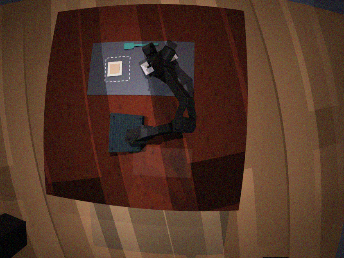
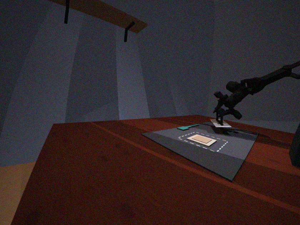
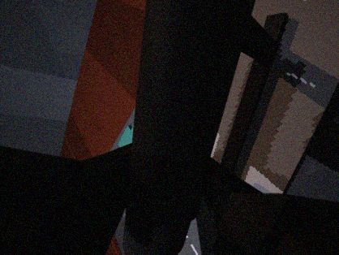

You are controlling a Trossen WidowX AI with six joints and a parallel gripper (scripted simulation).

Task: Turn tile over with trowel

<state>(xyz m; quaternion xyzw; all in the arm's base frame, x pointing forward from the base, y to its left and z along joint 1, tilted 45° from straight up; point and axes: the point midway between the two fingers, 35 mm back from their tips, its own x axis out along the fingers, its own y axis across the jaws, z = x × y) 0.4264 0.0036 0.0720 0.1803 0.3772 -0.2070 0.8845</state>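
The teal trowel (image 1: 129, 45) (image 2: 184, 127) lies flat at the back edge of the grey mat (image 1: 116, 89) (image 2: 218, 164); a sliver of it shows in the wrist view (image 3: 126, 138). The tile (image 1: 114, 68) (image 2: 201, 139), white with a tan centre facing up, lies inside the dashed outline (image 1: 118, 56) (image 2: 222, 146). My gripper (image 1: 150, 67) (image 2: 219, 120) is to the right of the outline, apart from the trowel's handle end. It is shut on a white flat piece (image 1: 145, 69) (image 2: 224, 125), held tilted a little above the mat. My own arm fills most of the wrist view.
The arm's teal base plate (image 1: 119, 130) (image 2: 295, 150) sits on the red-brown table (image 1: 69, 111) (image 2: 96, 169) in front of the mat. A wooden shelf (image 2: 101, 11) hangs high on the back wall.
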